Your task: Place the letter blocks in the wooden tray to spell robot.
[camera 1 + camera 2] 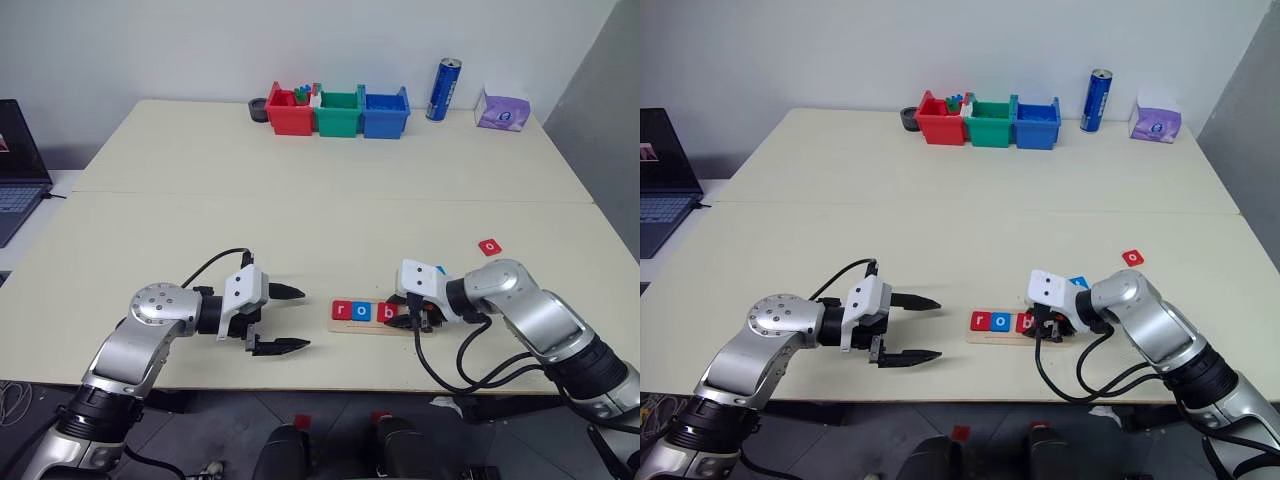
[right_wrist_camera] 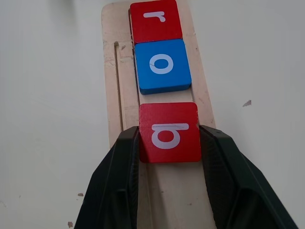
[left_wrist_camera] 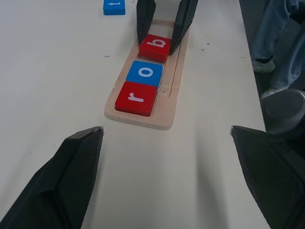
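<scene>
**Tray holds r, o, b; right fingers on the b**

Your wooden tray (image 3: 167, 119) lies at the counter's (image 1: 300, 200) near edge, holding red r (image 3: 136, 98), blue o (image 3: 145, 73) and red b (image 2: 169, 132). Your right gripper (image 2: 169, 143) fingers clamp the b. Your left gripper (image 1: 283, 320) fingers stand spread, empty. Another red tile (image 1: 489, 247) lies farther right. Far bins (image 1: 338, 111): contents unclear.
</scene>
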`<state>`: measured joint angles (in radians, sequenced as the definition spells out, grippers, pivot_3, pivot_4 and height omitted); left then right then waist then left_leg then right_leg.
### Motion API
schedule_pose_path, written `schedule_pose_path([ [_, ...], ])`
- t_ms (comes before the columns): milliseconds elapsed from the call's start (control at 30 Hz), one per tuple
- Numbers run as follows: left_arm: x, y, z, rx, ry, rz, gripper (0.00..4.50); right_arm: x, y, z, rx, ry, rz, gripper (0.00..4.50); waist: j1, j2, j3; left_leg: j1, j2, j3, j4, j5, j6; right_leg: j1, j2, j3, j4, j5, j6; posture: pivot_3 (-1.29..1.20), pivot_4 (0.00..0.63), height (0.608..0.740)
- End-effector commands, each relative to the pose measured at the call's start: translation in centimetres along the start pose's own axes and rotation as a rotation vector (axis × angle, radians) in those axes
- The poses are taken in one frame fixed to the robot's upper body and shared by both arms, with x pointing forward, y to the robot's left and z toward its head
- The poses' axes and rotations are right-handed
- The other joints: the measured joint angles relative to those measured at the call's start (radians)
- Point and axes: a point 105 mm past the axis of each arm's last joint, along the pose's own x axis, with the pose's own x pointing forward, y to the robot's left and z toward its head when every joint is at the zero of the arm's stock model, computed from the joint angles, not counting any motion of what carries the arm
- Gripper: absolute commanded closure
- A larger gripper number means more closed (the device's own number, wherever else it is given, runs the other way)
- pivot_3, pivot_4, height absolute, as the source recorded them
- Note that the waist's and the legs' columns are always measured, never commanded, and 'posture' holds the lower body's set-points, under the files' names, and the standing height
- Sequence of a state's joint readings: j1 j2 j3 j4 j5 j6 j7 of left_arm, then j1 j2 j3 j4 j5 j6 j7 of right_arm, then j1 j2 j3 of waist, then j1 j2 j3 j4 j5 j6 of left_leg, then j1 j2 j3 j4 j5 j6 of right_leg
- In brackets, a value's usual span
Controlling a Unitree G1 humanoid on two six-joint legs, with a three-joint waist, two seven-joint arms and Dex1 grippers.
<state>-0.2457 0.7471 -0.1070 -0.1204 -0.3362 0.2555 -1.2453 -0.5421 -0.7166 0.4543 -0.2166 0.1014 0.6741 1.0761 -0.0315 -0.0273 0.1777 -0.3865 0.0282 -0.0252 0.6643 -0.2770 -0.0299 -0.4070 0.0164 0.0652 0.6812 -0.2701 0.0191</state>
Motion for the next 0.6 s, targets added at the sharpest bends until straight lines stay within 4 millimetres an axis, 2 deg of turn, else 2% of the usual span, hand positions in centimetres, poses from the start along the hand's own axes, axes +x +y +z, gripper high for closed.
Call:
schedule_pose_path([
  [33, -0.01, -0.10, 1.12, 0.037, -0.031, -0.002, 0.00, -0.34, -0.31, 1.17, -0.031, -0.026, -0.003, 3.05, 0.000, 0.000, 0.000, 0.000, 0.000, 0.000, 0.000, 0.000, 0.000, 0.000, 0.000, 0.000, 0.000, 0.000, 0.000, 0.00, 0.150, 0.740],
  [300, -0.01, -0.18, 1.02, 0.037, -0.030, -0.002, 0.00, -0.20, -0.45, 1.30, -0.028, -0.029, -0.005, 3.05, 0.000, 0.000, 0.000, 0.000, 0.000, 0.000, 0.000, 0.000, 0.000, 0.000, 0.000, 0.000, 0.000, 0.000, 0.000, 0.00, 0.150, 0.740],
  [567, 0.05, -0.18, 1.00, 0.037, -0.032, -0.001, 0.00, -0.16, -0.96, 1.54, -0.040, -0.031, -0.026, 0.20, 0.000, 0.000, 0.000, 0.000, 0.000, 0.000, 0.000, 0.000, 0.000, 0.000, 0.000, 0.000, 0.000, 0.000, 0.000, 0.00, 0.150, 0.740],
  [600, 0.07, -0.19, 0.97, 0.036, -0.032, -0.001, 0.00, -0.24, -0.97, 1.71, -0.042, -0.036, -0.028, 0.03, 0.000, 0.000, 0.000, 0.000, 0.000, 0.000, 0.000, 0.000, 0.000, 0.000, 0.000, 0.000, 0.000, 0.000, 0.000, 0.00, 0.150, 0.740],
])
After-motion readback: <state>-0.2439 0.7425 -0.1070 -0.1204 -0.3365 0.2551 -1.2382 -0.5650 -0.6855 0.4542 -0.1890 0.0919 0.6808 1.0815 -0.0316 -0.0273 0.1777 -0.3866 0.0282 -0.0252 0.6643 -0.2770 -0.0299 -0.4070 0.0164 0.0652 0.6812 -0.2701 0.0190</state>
